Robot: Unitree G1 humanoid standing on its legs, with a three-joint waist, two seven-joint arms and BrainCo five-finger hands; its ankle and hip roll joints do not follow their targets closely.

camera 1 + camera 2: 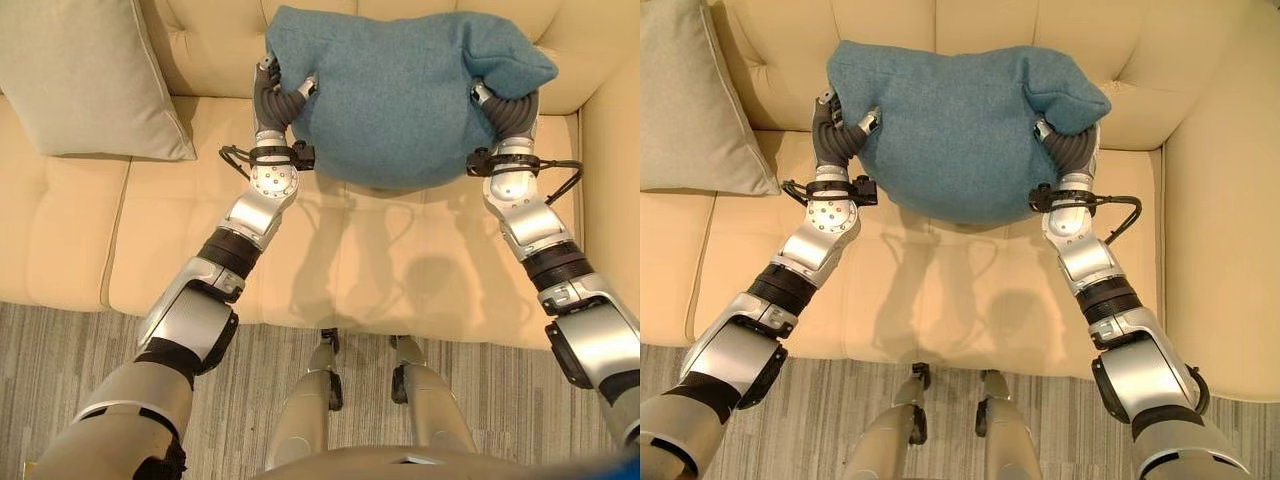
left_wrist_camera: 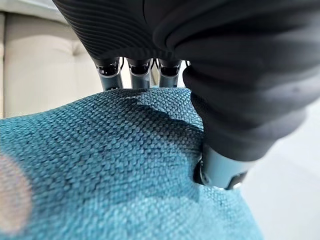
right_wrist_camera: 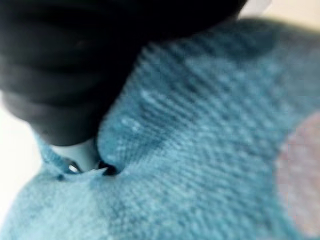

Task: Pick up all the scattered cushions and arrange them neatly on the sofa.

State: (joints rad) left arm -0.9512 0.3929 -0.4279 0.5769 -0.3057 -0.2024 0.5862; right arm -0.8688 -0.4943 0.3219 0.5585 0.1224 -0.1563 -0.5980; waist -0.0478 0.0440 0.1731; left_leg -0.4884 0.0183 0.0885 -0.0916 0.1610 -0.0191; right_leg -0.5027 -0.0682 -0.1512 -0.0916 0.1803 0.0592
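right hand (image 3: 75, 155) fingers: buried in teal cushion (image 1: 400, 90) | grey cushion (image 1: 80, 75), left of it: cropped by edge

Two cushions are in view, one teal cushion (image 1: 400, 95) at upper centre and one grey-beige cushion (image 1: 85, 75) at upper left, on one cream sofa (image 1: 60, 230).
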